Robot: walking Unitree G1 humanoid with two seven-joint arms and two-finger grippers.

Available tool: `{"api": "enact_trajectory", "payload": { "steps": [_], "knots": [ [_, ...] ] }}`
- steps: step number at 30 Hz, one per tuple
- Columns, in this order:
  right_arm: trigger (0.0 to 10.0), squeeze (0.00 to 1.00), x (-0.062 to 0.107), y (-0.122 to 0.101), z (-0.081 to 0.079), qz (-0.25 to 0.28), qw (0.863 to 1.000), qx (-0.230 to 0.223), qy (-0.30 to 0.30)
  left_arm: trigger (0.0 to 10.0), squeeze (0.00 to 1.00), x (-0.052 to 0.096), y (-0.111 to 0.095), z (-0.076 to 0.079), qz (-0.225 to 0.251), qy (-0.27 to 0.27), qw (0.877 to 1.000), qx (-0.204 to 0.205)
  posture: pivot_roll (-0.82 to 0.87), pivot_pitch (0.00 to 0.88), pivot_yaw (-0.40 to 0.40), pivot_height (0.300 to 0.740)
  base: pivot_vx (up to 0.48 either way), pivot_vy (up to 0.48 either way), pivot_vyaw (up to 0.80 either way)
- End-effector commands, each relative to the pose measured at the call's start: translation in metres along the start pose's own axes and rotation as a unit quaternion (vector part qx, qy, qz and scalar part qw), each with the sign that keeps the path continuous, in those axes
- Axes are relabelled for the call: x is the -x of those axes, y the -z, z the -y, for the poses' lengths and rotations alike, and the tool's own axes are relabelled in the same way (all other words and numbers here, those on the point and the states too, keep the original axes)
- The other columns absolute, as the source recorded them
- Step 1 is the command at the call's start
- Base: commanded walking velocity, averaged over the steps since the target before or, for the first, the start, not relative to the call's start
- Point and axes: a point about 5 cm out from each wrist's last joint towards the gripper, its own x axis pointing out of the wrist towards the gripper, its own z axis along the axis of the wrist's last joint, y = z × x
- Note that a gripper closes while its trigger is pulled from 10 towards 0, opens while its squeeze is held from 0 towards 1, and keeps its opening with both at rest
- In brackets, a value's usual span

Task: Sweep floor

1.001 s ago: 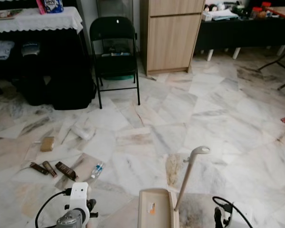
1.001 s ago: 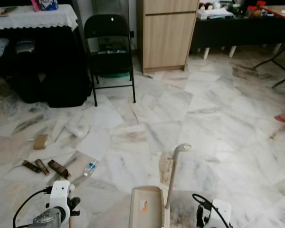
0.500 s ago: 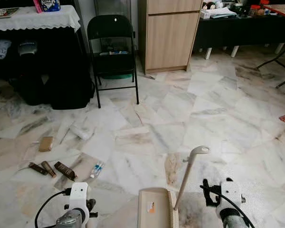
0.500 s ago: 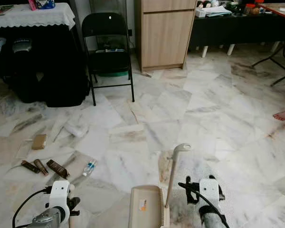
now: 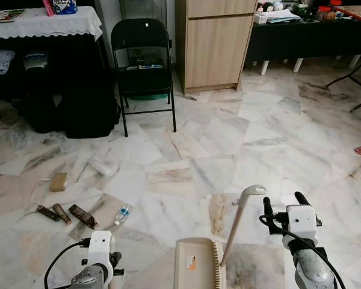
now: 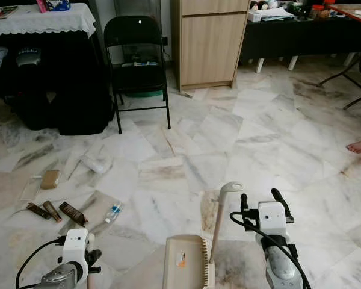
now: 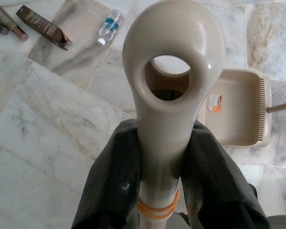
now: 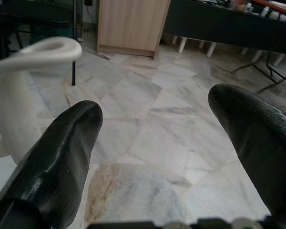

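Raised since before, the right claw (image 6: 266, 200) is held open beside the dustpan handle (image 6: 224, 211); the left claw (image 7: 157, 181) is clamped on a broom handle (image 7: 169, 90).

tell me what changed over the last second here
The right claw rose from the bottom edge of the head views, fingers open, and now hovers just right of the dustpan handle, holding nothing. The left claw stays shut on the broom handle. The dustpan and the litter on the floor lie as before.
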Motion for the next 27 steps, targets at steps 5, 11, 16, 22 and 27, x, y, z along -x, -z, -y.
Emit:
{"api": "enact_trajectory", "payload": {
  "steps": [5, 11, 16, 22, 27],
  "knots": [
    [10.0, 0.00, -0.005, -0.006, -0.005, -0.001, 0.999, -0.012, -0.043, 10.0, 0.00, 0.000, 0.003, 0.001, -0.006, 0.001, 1.000, 0.003, -0.15, 0.000, 0.008, 0.740, 0.000, 0.000, 0.00],
    [10.0, 0.00, -0.005, -0.003, -0.010, -0.013, 0.997, -0.023, -0.071, 10.0, 0.00, 0.000, 0.002, 0.000, -0.005, 0.001, 1.000, 0.003, -0.15, 0.000, 0.010, 0.740, 0.000, 0.000, 0.00],
    [10.0, 0.00, -0.005, -0.002, -0.011, -0.019, 0.995, -0.034, -0.087, 10.0, 0.00, 0.000, 0.002, 0.000, -0.005, 0.001, 1.000, 0.002, -0.15, 0.000, 0.011, 0.740, 0.000, 0.000, 0.00],
    [10.0, 0.00, -0.005, -0.001, -0.013, -0.031, 0.991, -0.044, -0.125, 10.0, 0.00, 0.000, 0.002, 0.000, -0.005, -0.001, 1.000, 0.001, -0.15, 0.000, 0.009, 0.740, 0.000, 0.000, 0.00],
    [10.0, 0.00, -0.005, 0.000, -0.016, -0.037, 0.988, -0.046, -0.146, 10.0, 0.00, 0.000, 0.002, 0.000, -0.006, -0.002, 1.000, -0.001, -0.15, 0.000, 0.011, 0.740, 0.000, 0.000, 0.00]
  ]
}}
